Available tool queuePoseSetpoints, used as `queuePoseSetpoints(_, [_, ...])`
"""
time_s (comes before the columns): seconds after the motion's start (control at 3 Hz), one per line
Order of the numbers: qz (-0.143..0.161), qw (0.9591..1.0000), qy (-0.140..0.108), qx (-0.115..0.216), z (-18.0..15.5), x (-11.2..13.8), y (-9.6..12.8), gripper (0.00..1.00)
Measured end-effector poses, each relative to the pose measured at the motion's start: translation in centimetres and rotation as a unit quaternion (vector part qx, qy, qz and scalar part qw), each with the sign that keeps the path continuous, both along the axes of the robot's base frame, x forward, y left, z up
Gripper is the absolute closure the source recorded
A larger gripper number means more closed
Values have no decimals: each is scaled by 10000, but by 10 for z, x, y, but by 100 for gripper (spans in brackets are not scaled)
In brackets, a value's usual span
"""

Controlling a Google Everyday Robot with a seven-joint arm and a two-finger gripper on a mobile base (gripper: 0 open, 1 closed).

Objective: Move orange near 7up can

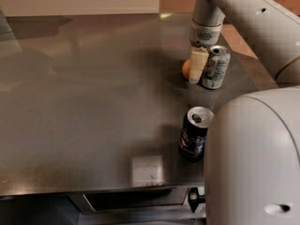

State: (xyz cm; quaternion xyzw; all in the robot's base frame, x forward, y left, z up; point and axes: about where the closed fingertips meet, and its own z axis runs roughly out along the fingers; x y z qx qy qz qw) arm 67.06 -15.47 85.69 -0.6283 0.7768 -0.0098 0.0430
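The orange (186, 69) rests on the dark table, mostly hidden behind my gripper. The 7up can (215, 67), silver-white with green markings, stands upright just right of it, about a gripper's width away. My gripper (196, 72) hangs from the arm at the table's far right, pointing down, right at the orange and between it and the 7up can. Its cream-coloured lower part covers the orange's right side.
A dark blue can (194, 133) stands upright nearer the front edge, below the 7up can. A pale square label (146, 171) lies on the table (84, 102) near its front edge. My robot's grey body (255, 163) fills the lower right.
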Motion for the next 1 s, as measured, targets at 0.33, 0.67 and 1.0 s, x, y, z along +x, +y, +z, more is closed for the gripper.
queuePoseSetpoints(0.33, [32, 10000, -8, 3, 3, 1, -2, 0])
queuePoseSetpoints(0.67, [157, 9996, -197, 96, 24, 1, -2, 0])
queuePoseSetpoints(1.0, [159, 9992, -330, 138, 22, 9, 1, 0])
